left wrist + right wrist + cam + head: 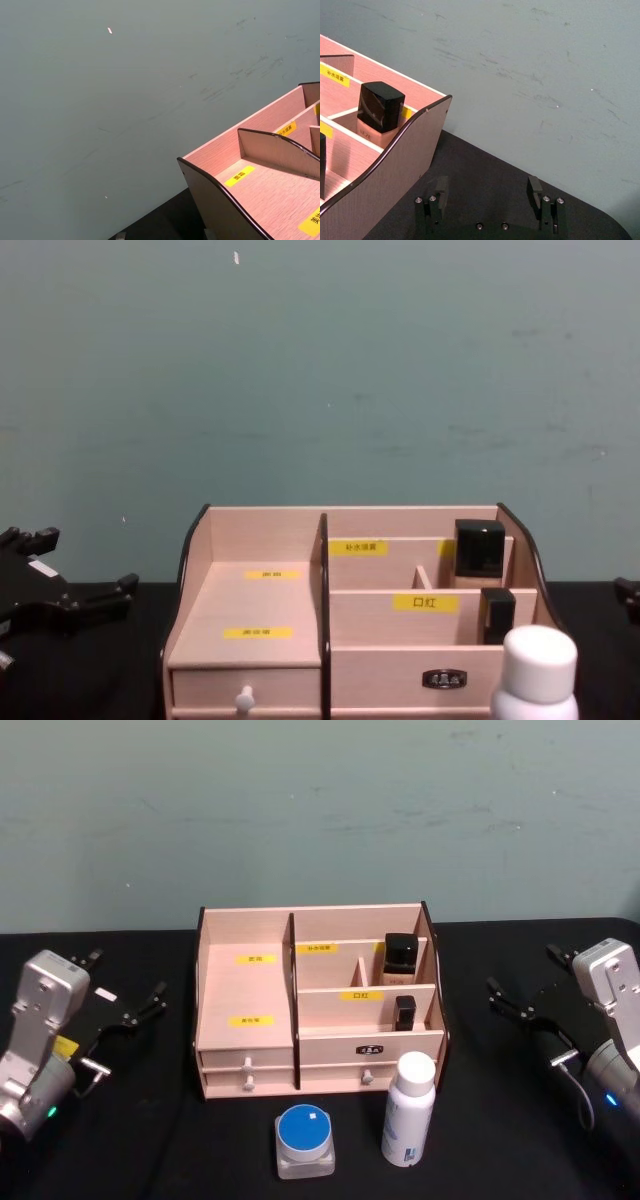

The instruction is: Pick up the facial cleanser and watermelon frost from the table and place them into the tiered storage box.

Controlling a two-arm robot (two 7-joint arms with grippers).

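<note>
Facial cleanser, a white-capped pale bottle, stands before the tiered storage box; left gripper and right gripper gape.

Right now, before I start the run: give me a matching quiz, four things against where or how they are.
Things:
1. jar
2. white bottle
3. black-capped bottle
4. right gripper

Places or states:
A. open, right of the box
B. blue lid, on the table
C. in the box's back right compartment
D. on the table, in front of the right drawer

Pairs: 1-B, 2-D, 3-C, 4-A.
</note>
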